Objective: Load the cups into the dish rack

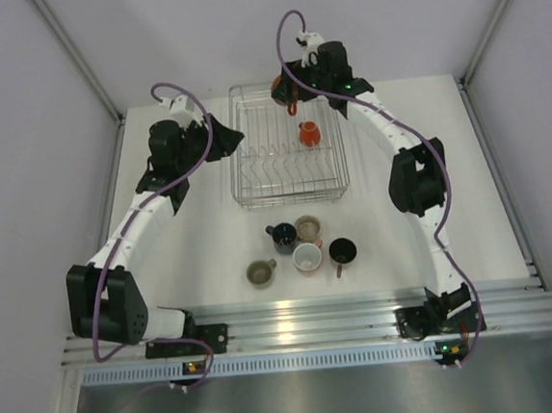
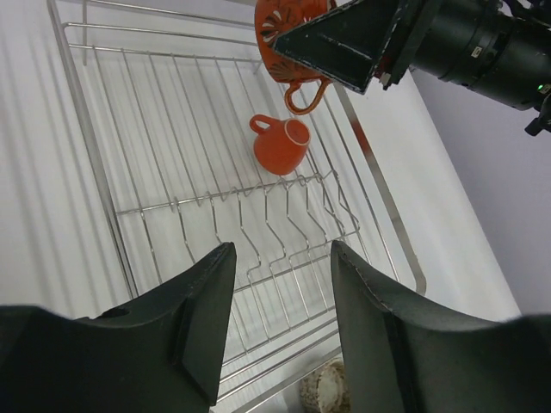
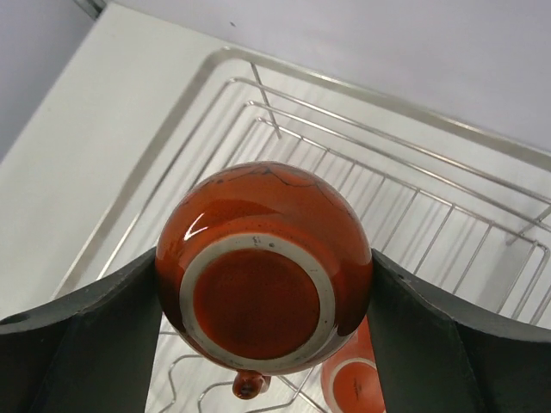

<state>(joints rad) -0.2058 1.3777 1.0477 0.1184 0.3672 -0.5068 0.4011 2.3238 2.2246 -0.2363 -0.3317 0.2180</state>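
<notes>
The silver wire dish rack (image 1: 240, 185) stands at the table's far middle. One orange cup (image 1: 308, 134) sits upside down inside it, also seen in the left wrist view (image 2: 282, 144) and the right wrist view (image 3: 355, 383). My right gripper (image 1: 287, 88) is shut on a second orange cup (image 3: 258, 215), base toward the camera, held above the rack's far edge, near its middle. My left gripper (image 1: 227, 138) is open and empty (image 2: 281, 248) over the rack's left side. A dark blue cup (image 1: 282, 236), a beige cup (image 1: 308, 228), a pink cup (image 1: 308, 258), a black cup (image 1: 343, 251) and an olive cup (image 1: 260, 274) stand on the table in front of the rack.
The rack's rows of prongs (image 2: 284, 194) run across its near half. Its wire floor (image 3: 413, 172) lies under the held cup. The beige cup (image 2: 325, 389) shows just outside the rack's near rim. Metal frame posts (image 1: 79, 59) flank the white table.
</notes>
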